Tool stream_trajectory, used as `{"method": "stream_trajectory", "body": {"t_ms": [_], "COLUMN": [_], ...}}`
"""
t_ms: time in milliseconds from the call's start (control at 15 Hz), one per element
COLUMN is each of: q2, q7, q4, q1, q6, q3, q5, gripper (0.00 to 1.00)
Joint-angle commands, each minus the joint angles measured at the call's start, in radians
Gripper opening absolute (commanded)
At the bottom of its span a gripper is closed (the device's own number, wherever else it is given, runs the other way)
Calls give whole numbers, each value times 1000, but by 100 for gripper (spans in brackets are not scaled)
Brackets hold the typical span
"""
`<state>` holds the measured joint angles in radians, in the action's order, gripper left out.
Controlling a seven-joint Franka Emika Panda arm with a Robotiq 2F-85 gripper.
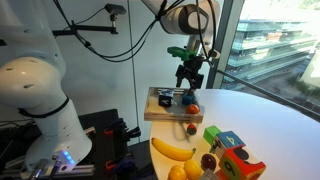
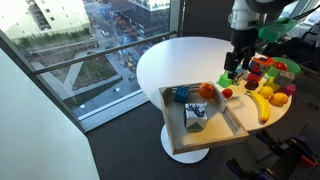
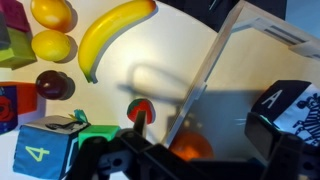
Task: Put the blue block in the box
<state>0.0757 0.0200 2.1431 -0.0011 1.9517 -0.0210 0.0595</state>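
The blue block (image 2: 181, 95) lies inside the box (image 2: 176, 132), at its end nearest the window; it also shows in an exterior view (image 1: 163, 98). It is mostly out of the wrist view. The box is a shallow wooden-rimmed tray on the table edge, and its rim (image 3: 203, 85) crosses the wrist view. My gripper (image 1: 188, 82) hangs above the blue block's end of the box, over its rim (image 2: 233, 74). Its jaws (image 3: 190, 165) look open with nothing between them. An orange ball (image 3: 190, 145) lies in the box below them.
A black lettered block (image 3: 282, 118) also lies in the box. On the table beside it are a small red-and-green ball (image 3: 140, 108), a banana (image 3: 110, 35), yellow fruits (image 3: 50, 45), a plum (image 3: 55, 85), a pale blue numbered cube (image 3: 40, 150) and multicoloured toys (image 1: 232, 152).
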Motion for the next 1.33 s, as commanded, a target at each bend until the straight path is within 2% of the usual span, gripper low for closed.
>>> {"method": "stream_trajectory", "body": {"t_ms": [0,333,800,1267], "q2": [-79,-173,-283,-268], "q7": [26,20,10,2], "q4": [14,25,63,53], "q1": [-8,-10,-14,-9], "q6": [-83,-161,-143,-151], "q3": [1,-3,-11,-8], "q5": [-7,-3,2,-1], "gripper": [100,100,100,100]}}
